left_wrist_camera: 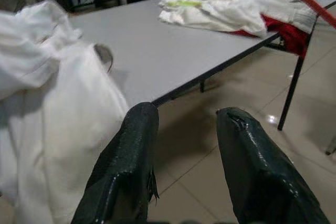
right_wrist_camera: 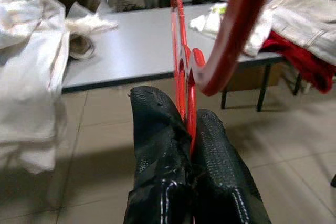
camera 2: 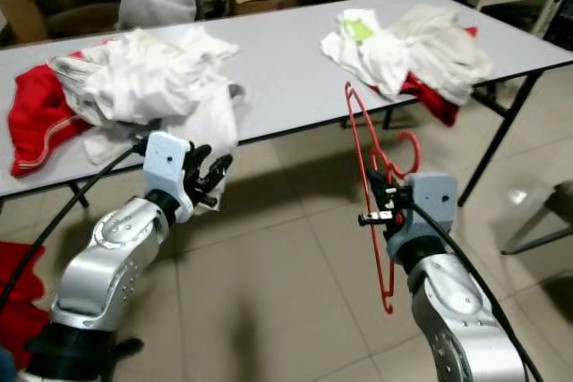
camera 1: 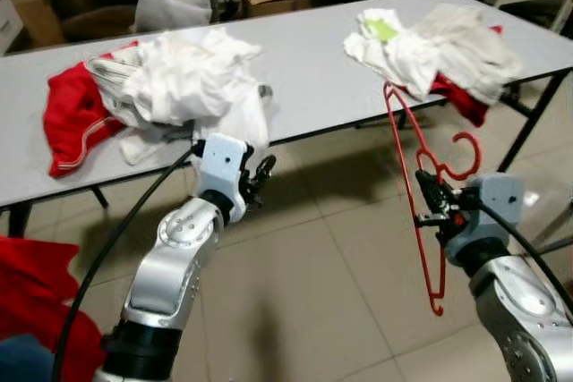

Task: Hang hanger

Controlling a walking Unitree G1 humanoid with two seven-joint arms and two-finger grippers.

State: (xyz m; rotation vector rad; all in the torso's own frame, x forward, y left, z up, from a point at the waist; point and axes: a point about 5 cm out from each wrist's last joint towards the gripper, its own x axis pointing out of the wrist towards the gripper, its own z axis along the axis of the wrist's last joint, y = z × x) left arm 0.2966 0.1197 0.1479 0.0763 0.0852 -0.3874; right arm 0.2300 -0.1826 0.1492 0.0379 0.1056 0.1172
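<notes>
From the left eye view, the right gripper [camera 1: 437,206] is raised over the tiled floor [camera 1: 322,266] in front of the table [camera 1: 304,69], its fingers pinched on the neck of a red hanger [camera 1: 421,212]. The hanger stands on edge: one shoulder rises above the gripper toward the table edge, the other drops below it, and the hook curls just above and to the outer side of the fingers. Holding it by the neck likely leaves the hook free to catch on a rail. Ahead of this gripper, on the table, lies a heap of white and red clothes [camera 1: 439,46].

The right eye view shows the left gripper [camera 2: 210,178] holding nothing, fingers parted, poised just below a white garment [camera 2: 152,87] that spills over the table edge right above it. A red garment [camera 2: 36,123] lies beyond that, further to the gripper's outer side.

The left wrist view confirms it: two black fingers [left_wrist_camera: 131,166] set apart with only floor between them, the white garment beside one finger, the table edge just ahead.

In the right wrist view the fingers [right_wrist_camera: 157,145] press together on the thin red wire, the thick hook arching immediately past the fingertips. No rail or rod is visible, so the hanging spot probably has yet to be found.
</notes>
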